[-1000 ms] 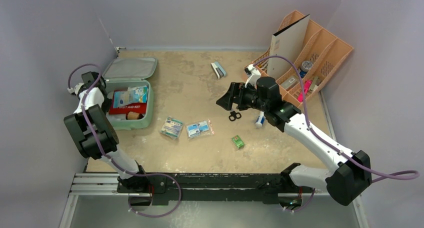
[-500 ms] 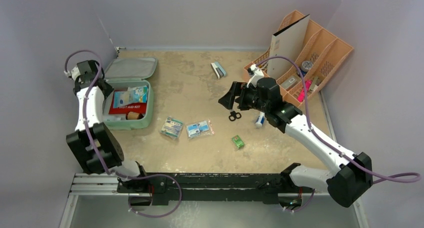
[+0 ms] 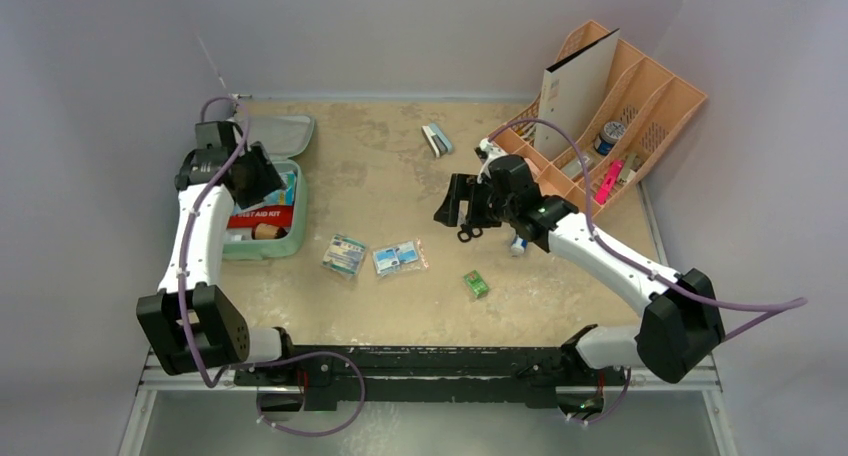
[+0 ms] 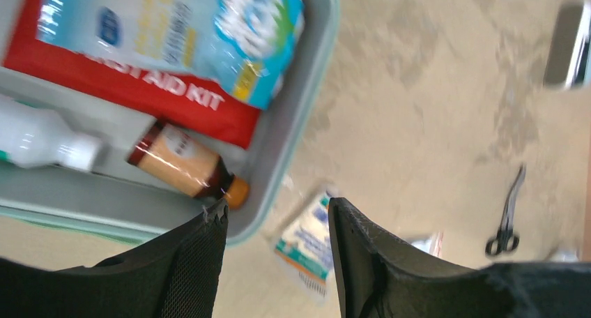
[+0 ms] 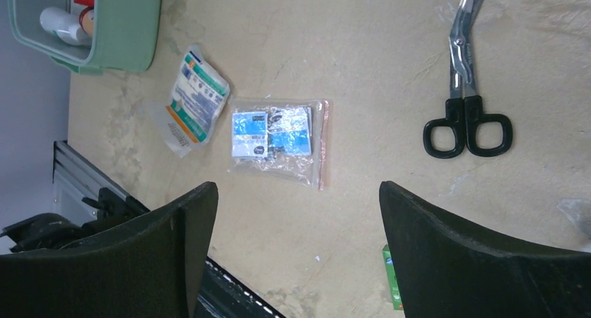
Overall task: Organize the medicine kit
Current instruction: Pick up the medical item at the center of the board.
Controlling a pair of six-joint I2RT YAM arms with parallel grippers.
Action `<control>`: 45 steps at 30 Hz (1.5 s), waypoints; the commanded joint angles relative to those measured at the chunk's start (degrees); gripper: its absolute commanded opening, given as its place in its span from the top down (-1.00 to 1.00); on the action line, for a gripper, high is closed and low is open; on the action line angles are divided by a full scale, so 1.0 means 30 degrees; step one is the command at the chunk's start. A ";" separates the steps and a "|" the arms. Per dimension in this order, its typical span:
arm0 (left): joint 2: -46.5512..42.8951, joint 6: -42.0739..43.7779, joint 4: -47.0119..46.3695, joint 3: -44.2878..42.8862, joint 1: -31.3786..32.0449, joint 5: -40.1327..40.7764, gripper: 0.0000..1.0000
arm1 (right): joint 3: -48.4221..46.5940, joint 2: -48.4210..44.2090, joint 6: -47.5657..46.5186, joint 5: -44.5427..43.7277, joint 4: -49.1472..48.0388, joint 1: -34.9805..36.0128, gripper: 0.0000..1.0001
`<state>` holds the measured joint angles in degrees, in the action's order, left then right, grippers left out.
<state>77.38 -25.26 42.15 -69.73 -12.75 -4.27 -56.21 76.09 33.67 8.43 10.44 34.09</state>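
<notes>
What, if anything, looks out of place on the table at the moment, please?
Nothing looks spilled or damaged, but supplies lie scattered outside the open medicine kit: black scissors, a printed packet, a zip bag and a small green box. Inside, a brown bottle lies on its side.

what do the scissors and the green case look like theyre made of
Scissors: shiny grey blades, likely steel; glossy black handle loops, probably plastic. Medicine kit: smooth mint-green shell with rounded corners, looks like moulded plastic, though a stiff coated foam can't be ruled out.
</notes>
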 commanded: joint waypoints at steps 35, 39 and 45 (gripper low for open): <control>0.7555 0.1871 0.0396 0.1812 0.7808 -0.1832 0.24 | 0.1761 -0.4083 -0.1709 -0.0540 -0.1095 0.0298 -0.82; 0.8167 0.1632 0.0190 0.1832 0.8022 -0.1568 0.26 | 0.1821 -0.3951 -0.1735 -0.0487 -0.1319 0.0298 -0.82; 0.8715 0.1505 0.0499 0.1748 0.8757 -0.0214 0.62 | 0.1827 -0.3989 -0.1791 -0.0465 -0.1370 0.0298 -0.83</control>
<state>102.72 -20.08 43.99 -64.20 11.84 -8.64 -51.05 64.79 29.30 6.02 8.60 34.87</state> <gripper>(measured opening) 0.260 0.911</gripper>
